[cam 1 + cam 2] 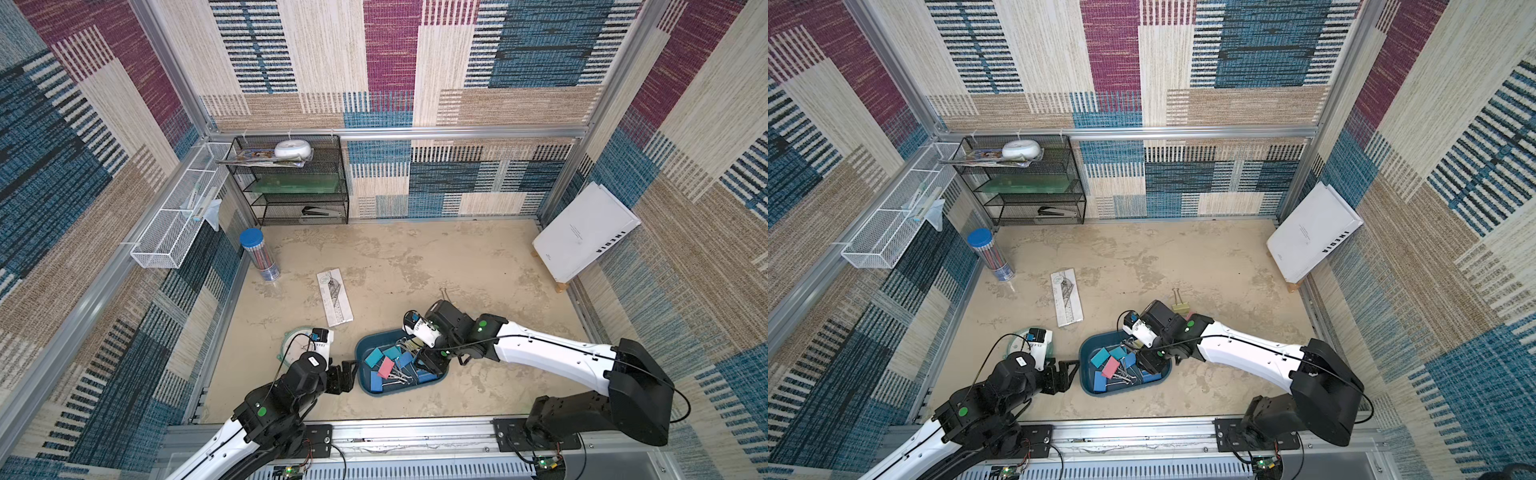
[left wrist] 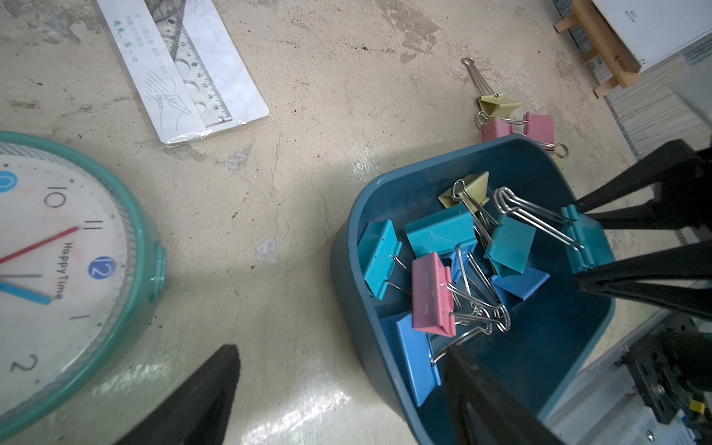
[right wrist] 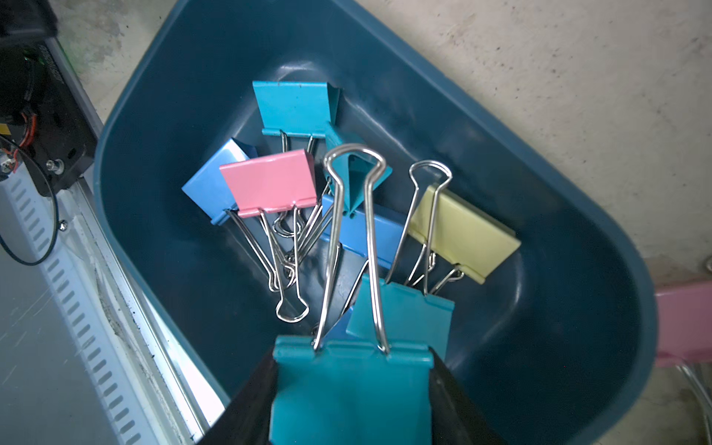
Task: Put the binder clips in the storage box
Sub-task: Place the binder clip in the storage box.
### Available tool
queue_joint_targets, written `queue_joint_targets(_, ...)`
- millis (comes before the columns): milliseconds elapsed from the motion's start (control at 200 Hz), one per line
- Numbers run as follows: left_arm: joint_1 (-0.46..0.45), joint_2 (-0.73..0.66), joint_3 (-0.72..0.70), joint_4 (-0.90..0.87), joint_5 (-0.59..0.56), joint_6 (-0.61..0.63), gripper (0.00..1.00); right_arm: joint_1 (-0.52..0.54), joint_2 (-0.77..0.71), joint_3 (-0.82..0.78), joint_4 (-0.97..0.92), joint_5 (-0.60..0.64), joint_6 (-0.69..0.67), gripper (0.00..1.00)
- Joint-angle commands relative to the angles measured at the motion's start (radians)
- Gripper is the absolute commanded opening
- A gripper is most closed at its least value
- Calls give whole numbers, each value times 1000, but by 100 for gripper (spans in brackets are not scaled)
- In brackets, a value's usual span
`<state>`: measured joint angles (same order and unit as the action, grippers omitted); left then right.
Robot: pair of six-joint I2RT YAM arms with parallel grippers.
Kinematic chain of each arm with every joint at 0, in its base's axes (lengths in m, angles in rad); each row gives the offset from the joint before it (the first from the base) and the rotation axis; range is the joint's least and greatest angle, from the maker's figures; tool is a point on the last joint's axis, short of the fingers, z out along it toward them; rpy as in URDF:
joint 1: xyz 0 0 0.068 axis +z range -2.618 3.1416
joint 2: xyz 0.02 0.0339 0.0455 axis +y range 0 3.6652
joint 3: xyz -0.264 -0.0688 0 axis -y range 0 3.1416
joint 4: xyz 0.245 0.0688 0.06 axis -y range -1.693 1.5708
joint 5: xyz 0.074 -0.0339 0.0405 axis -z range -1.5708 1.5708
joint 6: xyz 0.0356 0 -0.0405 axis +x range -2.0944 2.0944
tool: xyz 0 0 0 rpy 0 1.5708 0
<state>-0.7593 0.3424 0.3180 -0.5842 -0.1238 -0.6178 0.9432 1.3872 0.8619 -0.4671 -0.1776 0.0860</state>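
The storage box (image 1: 399, 390) sat on the tabletop (image 1: 415, 270), holding a jumble of teal, blue, pink and yellow binder clips (image 3: 269, 181). Over it, the right end effector (image 2: 583, 242) clamped a teal clip (image 3: 350, 397). The left end effector (image 1: 348, 376) stood spread and empty at the box's rim. A yellow clip (image 2: 497, 104) and pink clips (image 2: 539, 127) lay outside, just beyond the box.

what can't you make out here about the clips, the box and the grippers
1. Loose binder clips beyond the storage box: count unclear. Its rim cuts them off in the left wrist view, and the right arm mostly covers them in both top views.
2. Piled clips in the box: they overlap, so there is no sure count in either wrist view.
3. Right gripper fingertips: hidden behind the held teal clip in the right wrist view.
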Motion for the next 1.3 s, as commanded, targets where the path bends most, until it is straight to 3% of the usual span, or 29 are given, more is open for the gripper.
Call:
queue_joint_targets(0, 0, -1, -2, 9, 5, 9, 87, 2, 23, 9, -17, -6, 11, 48)
queue_joint_targets(766, 0, -8, -3, 9, 9, 13, 87, 1, -5, -67, -24, 16, 148, 52)
queue_joint_targets(1012, 0, -6, -3, 10, 7, 14, 87, 1, -27, -87, -29, 29, 166, 70)
queue_joint_targets(1142, 0, -5, -3, 11, 7, 14, 87, 0, -86, -79, -19, 58, 158, 75)
queue_joint_targets(1297, 0, -5, -3, 10, 9, 13, 87, -1, -162, -14, -55, 214, 158, 78)
